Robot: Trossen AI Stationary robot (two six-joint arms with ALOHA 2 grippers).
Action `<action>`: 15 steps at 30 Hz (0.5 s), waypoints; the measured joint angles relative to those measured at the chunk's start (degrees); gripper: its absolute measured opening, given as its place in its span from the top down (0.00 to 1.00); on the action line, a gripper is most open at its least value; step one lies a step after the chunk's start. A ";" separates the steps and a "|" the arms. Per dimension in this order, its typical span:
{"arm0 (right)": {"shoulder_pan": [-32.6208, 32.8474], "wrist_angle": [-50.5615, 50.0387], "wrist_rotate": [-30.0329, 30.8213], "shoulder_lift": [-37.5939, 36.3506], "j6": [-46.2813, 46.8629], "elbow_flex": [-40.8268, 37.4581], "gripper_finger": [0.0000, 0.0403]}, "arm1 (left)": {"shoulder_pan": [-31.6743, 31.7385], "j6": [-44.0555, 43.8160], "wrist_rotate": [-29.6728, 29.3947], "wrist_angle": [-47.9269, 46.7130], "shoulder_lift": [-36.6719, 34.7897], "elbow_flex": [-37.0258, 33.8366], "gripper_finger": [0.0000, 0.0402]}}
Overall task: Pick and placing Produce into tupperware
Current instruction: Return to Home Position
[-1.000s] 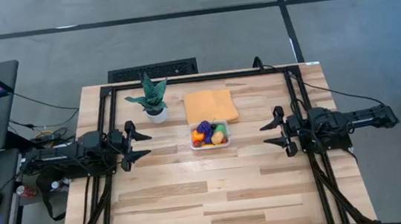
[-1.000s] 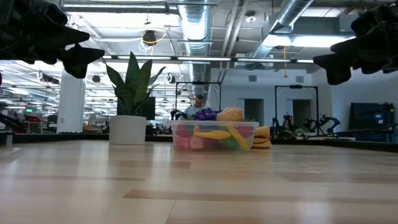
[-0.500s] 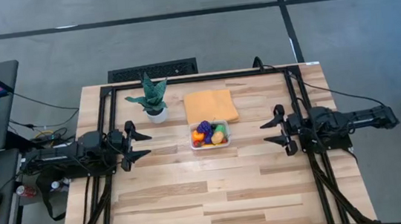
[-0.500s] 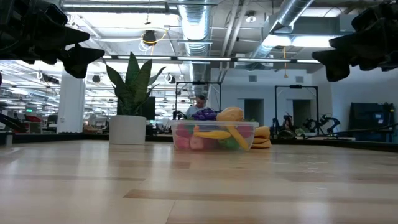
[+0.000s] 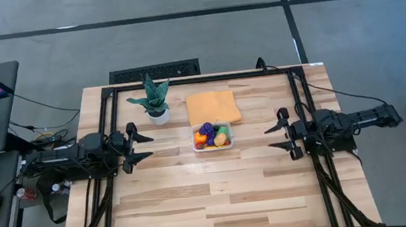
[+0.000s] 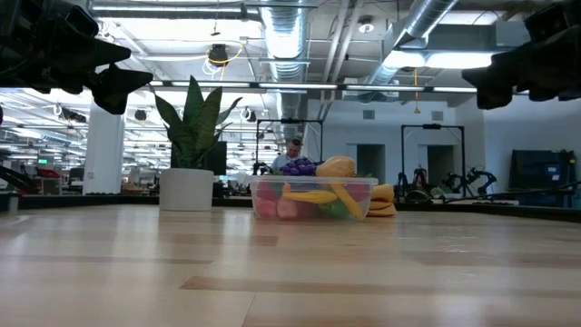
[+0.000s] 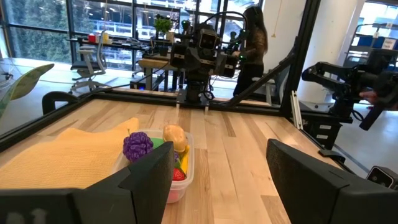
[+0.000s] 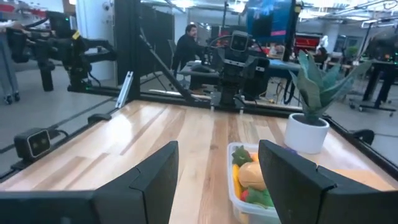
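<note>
High view: tupperware (image 5: 197,147) holds produce (image 5: 214,136) (heaped); left end effector (image 5: 150,145), right end effector (image 5: 268,138) released.

The box (image 5: 195,139) is sitting near the middle of the table (image 5: 219,195), and the toy food (image 5: 211,134) is lying piled inside it. The cloth (image 5: 213,107) is lying just behind the box, and the plant (image 5: 154,97) is standing just left of the cloth. The left gripper (image 5: 151,146) is hanging over the table's left side and the right gripper (image 5: 268,138) over its right side, with the box between them.
</note>
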 joint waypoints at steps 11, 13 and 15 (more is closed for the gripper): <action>0.76 -0.01 -0.03 0.00 6.83 0.00 0.47 | 0.00 0.00 0.02 0.00 0.00 0.00 0.39; 0.76 -0.02 -0.03 0.00 6.82 0.00 0.47 | 0.00 0.00 0.02 0.00 0.00 -0.01 0.39; 0.76 -0.02 -0.03 0.00 6.82 0.00 0.47 | 0.00 0.00 0.02 0.00 -0.02 -0.01 0.39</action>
